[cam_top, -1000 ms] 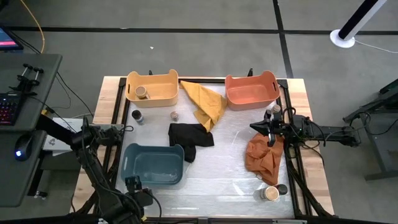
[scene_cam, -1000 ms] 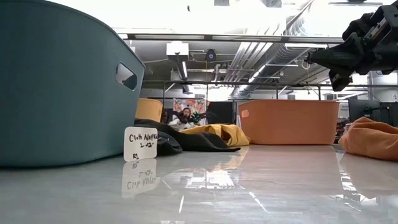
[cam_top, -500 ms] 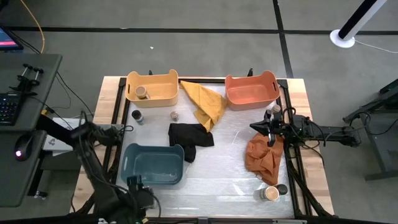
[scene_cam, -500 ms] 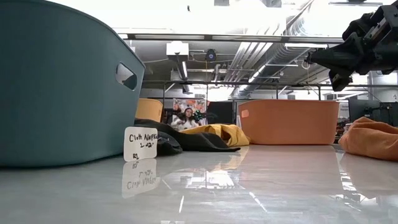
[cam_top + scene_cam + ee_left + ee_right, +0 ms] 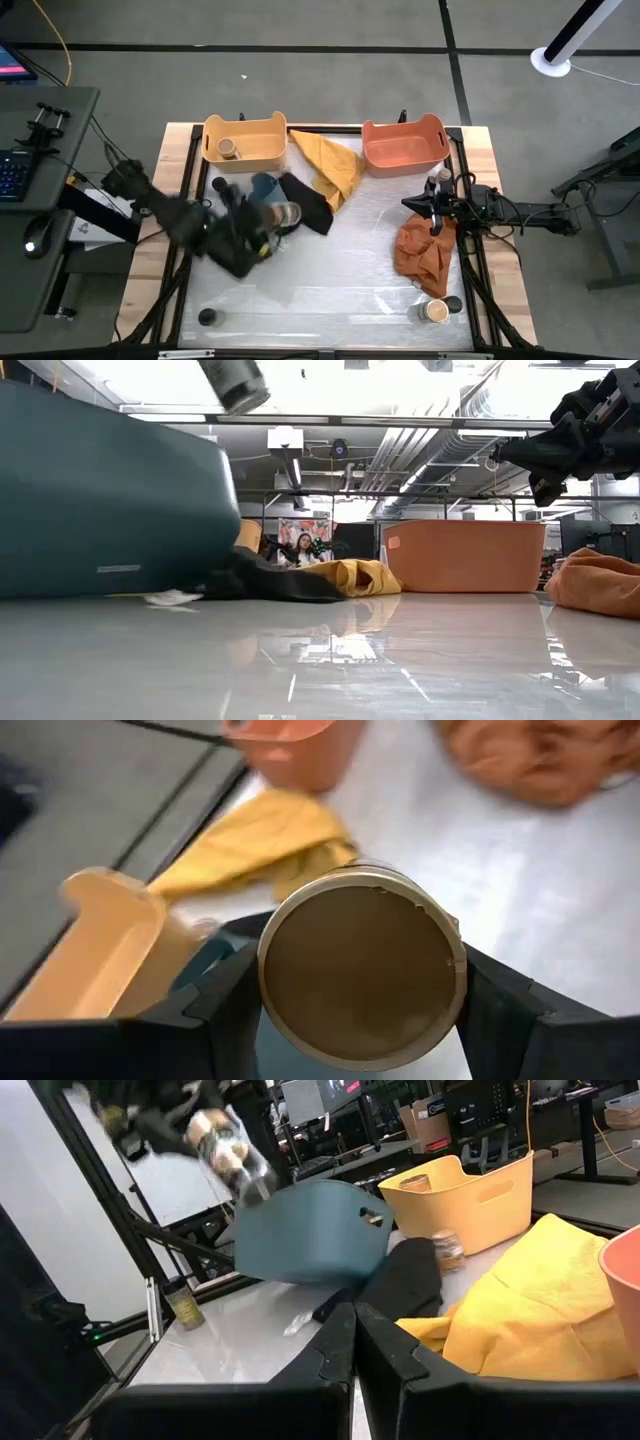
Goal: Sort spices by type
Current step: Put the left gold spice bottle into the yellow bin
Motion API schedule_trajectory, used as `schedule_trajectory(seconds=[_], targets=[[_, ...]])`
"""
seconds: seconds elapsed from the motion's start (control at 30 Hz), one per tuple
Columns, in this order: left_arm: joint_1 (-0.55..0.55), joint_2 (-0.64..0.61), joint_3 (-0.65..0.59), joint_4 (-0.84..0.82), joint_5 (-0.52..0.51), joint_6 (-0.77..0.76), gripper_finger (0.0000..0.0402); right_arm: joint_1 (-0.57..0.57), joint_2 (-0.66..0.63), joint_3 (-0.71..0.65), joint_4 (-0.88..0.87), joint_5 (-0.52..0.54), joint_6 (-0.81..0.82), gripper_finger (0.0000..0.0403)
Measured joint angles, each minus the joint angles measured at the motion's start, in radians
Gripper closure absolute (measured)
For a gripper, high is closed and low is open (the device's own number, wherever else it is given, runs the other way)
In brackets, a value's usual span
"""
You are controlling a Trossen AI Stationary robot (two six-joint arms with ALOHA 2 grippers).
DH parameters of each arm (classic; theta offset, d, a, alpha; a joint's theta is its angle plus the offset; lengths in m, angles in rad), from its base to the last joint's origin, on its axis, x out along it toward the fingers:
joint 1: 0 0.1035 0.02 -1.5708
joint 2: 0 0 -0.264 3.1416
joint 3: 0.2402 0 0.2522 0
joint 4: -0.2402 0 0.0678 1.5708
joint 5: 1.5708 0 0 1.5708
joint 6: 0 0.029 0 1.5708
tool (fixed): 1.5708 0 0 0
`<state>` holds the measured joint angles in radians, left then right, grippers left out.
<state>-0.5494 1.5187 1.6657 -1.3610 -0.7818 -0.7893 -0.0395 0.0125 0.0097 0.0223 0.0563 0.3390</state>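
My left gripper (image 5: 283,213) is over the table's left middle, shut on a tan-topped jar (image 5: 360,978), which also shows high up in the low view (image 5: 235,380). Under that arm the blue bin (image 5: 300,1230) stands tipped by the black cloth (image 5: 308,205). A tan-topped jar (image 5: 229,149) stands in the yellow bin (image 5: 245,140). A dark-topped jar (image 5: 207,317) stands at the near left. Two jars (image 5: 437,311) stand at the near right and two more (image 5: 438,180) by the right arm. My right gripper (image 5: 408,205) is shut and empty above the orange cloth (image 5: 422,250). My left gripper pinches the tan-topped jar by its round side wall (image 5: 455,955), one finger (image 5: 500,1005) on each side of it. The jar's tan lid (image 5: 360,975) faces back toward the wrist. The jar is tilted and lifted well clear of the table (image 5: 225,1150).
The orange bin (image 5: 404,145) stands at the far right, the yellow cloth (image 5: 330,165) between the two far bins. A small jar (image 5: 447,1250) stands by the black cloth. A white card (image 5: 170,598) lies flat before the blue bin. The table's near middle is bare.
My left arm has swung from the table's near left edge up and toward the far middle, carrying a tan-topped jar. The blue bin has gone toward the far edge with it and tipped, pushing the black cloth. The white card has fallen flat. A dark-topped jar now shows near left.
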Motion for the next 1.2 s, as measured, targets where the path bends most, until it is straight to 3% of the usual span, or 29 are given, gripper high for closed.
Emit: schedule_trajectory(seconds=[0.17,0.37,0.5,0.6,0.7,0.83,0.93,1.03,1.2], targets=[[0.006,-0.007,-0.003,0.096,0.081,0.093,0.0166,0.000,0.001,0.000,0.000,0.000,0.000,0.0400],[0.033,-0.013,-0.003,0.067,-0.063,0.050,0.0166,0.000,0.001,0.000,0.000,0.000,0.000,0.0400],[0.215,-0.045,-0.002,-0.002,-0.175,0.087,0.0166,0.000,0.001,0.000,0.000,0.000,0.000,0.0400],[0.437,-0.064,-0.002,-0.010,-0.158,0.190,0.0166,0.000,0.001,0.000,0.000,0.000,0.000,0.0400],[0.705,-0.077,-0.002,-0.003,-0.084,0.281,0.0166,0.000,0.001,0.000,0.000,0.000,0.000,0.0400],[1.046,-0.068,-0.002,-0.002,0.123,0.361,0.0166,0.000,0.001,0.000,0.000,0.000,0.000,0.0400],[1.234,-0.046,-0.003,-0.001,0.330,0.383,0.0166,0.000,0.001,0.000,0.000,0.000,0.000,0.0400],[1.330,-0.025,-0.003,0.021,0.461,0.417,0.0166,0.000,0.001,0.000,0.000,0.000,0.000,0.0400],[1.343,0.026,-0.002,0.071,0.486,0.425,0.0166,0.000,0.001,0.000,0.000,0.000,0.000,0.0400]])
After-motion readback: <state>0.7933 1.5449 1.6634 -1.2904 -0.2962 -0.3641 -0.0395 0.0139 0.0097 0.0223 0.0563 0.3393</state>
